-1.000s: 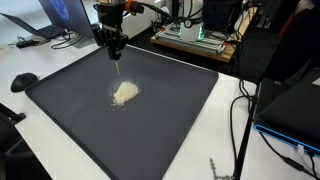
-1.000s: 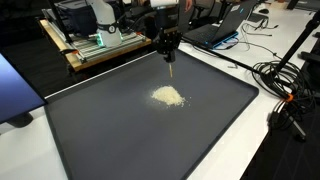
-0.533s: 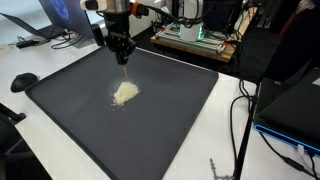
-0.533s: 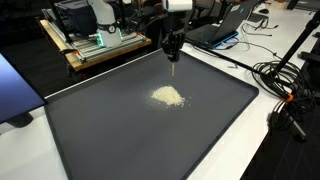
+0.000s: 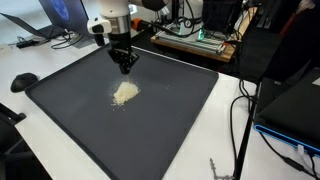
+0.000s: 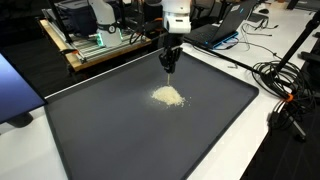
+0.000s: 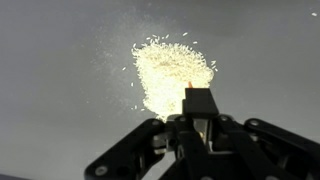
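Note:
A small pile of pale yellow grains (image 5: 125,93) lies near the middle of a large dark mat (image 5: 185,115). The pile also shows in an exterior view (image 6: 168,96) and in the wrist view (image 7: 170,70). My gripper (image 5: 125,64) hangs a little above the mat, just behind the pile, and shows in an exterior view (image 6: 170,64) as well. In the wrist view the gripper (image 7: 198,128) is shut on a thin pale tool (image 7: 198,101) with an orange tip. The tool points at the pile's near edge.
The mat (image 6: 120,130) lies on a white table. A wooden board with electronics (image 5: 195,38) and laptops (image 5: 45,18) stand behind it. Cables (image 6: 280,85) run along one side. A black round object (image 5: 22,81) sits off the mat's corner.
My gripper has shifted slightly sideways, turned and come lower. The thin tool that hung clearly below it now shows shorter. The pile has not changed.

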You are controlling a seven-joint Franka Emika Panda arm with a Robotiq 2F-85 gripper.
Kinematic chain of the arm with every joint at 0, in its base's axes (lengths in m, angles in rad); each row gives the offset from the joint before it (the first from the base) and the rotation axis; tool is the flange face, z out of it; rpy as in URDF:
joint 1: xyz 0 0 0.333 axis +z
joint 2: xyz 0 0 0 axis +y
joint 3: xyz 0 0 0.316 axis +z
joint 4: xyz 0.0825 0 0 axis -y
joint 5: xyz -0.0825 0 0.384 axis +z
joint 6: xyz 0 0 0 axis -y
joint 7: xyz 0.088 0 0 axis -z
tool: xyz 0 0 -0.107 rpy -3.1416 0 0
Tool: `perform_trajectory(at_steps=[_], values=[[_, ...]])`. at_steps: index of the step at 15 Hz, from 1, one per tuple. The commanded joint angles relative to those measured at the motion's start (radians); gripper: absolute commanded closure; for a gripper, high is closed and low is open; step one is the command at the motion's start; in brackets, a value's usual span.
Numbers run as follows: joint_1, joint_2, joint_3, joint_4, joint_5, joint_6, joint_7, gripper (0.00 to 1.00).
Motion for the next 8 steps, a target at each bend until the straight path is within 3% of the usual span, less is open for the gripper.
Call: perform_trajectory(at_steps=[1, 8], values=[[-0.008, 0.056, 0.003, 0.034, -0.046, 0.031, 0.053, 0.96], [0.01, 0.126, -0.013, 0.066, -0.083, 0.089, 0.106, 0.96]])
